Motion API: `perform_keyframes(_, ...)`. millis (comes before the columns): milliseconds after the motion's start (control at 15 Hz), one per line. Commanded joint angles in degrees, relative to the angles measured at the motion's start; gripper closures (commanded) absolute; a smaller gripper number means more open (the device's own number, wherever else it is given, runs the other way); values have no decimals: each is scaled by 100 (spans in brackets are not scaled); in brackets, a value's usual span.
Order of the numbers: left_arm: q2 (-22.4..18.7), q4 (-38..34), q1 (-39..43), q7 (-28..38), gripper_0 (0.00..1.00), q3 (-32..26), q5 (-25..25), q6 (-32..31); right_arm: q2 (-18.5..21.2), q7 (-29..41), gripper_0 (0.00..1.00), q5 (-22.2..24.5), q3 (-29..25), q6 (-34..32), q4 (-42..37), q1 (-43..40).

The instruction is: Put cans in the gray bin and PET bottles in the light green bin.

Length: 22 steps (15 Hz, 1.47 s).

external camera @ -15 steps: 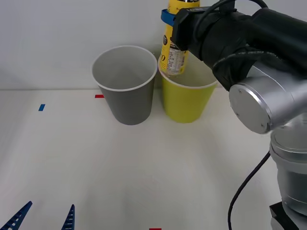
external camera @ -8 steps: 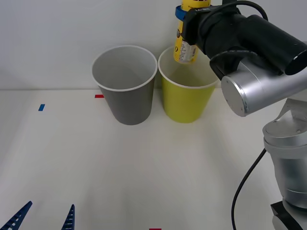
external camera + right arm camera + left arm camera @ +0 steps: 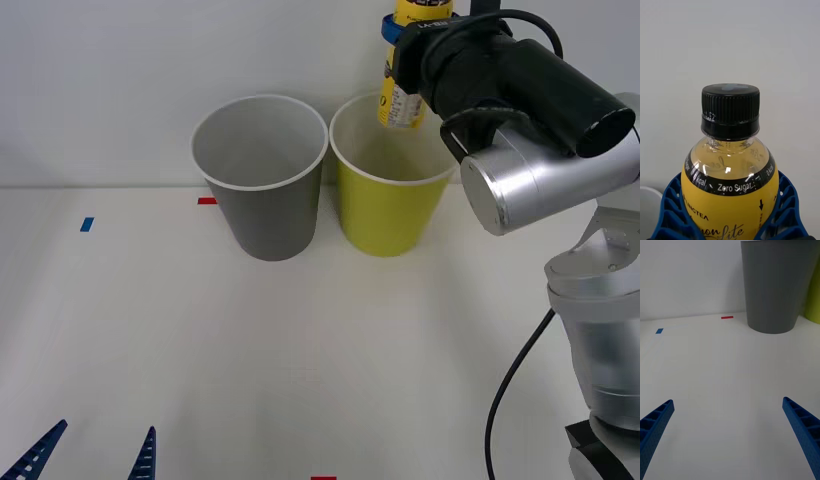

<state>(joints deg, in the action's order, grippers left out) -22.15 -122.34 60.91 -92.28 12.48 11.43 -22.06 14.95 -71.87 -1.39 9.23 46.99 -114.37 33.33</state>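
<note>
Quick count: two bins, one gray bin point(image 3: 262, 178) and one light green bin point(image 3: 386, 202). One yellow bottle point(image 3: 405, 95), plus what look like three tape marks on the table point(image 3: 300, 360).

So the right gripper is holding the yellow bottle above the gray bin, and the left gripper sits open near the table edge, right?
Not quite. In the front view, the right gripper holds the yellow bottle above the light green bin, not the gray bin. The left gripper is indeed open near the table edge.
</note>
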Motion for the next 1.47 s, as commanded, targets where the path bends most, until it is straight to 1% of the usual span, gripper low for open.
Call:
perform_keyframes(67,0,0,0,0,0,0,0,0,0,-29,100,34,-44,-234,178,-2)
perform_keyframes(133,0,0,0,0,0,0,0,0,0,-29,100,78,-62,-339,257,-2)
perform_keyframes(333,0,0,0,0,0,0,0,0,0,-29,100,139,-70,-357,274,-2)
perform_keyframes(400,0,0,0,0,0,0,0,0,0,-29,95,210,-62,-357,274,-2)
perform_keyframes(467,0,0,0,0,0,0,0,0,-9,-29,61,218,-62,-357,274,-2)
perform_keyframes(533,0,0,0,0,0,0,0,0,0,-20,30,227,-62,-357,274,-2)
perform_keyframes(600,0,0,0,0,0,0,0,0,-9,-29,12,227,-70,-357,274,-2)
perform_keyframes(667,0,0,0,0,0,0,0,0,-18,-29,4,236,-62,-357,274,-11)
perform_keyframes(800,0,0,0,0,0,0,0,0,-53,-29,3,280,-97,-357,72,-178)
perform_keyframes(933,0,0,0,0,0,0,0,0,8,-20,4,280,-88,-348,-402,-538)
perform_keyframes(1000,0,0,0,0,0,0,0,0,70,15,4,210,-70,-357,-684,-784)
perform_keyframes(1133,0,0,0,0,0,0,0,0,193,24,4,183,-70,-357,-1281,-1355)
perform_keyframes(1333,0,0,0,0,0,0,0,0,246,50,4,183,-70,-357,-2213,-2463)
perform_keyframes(1467,0,0,0,0,0,0,0,0,246,59,3,7,-88,-357,-2679,-3078)
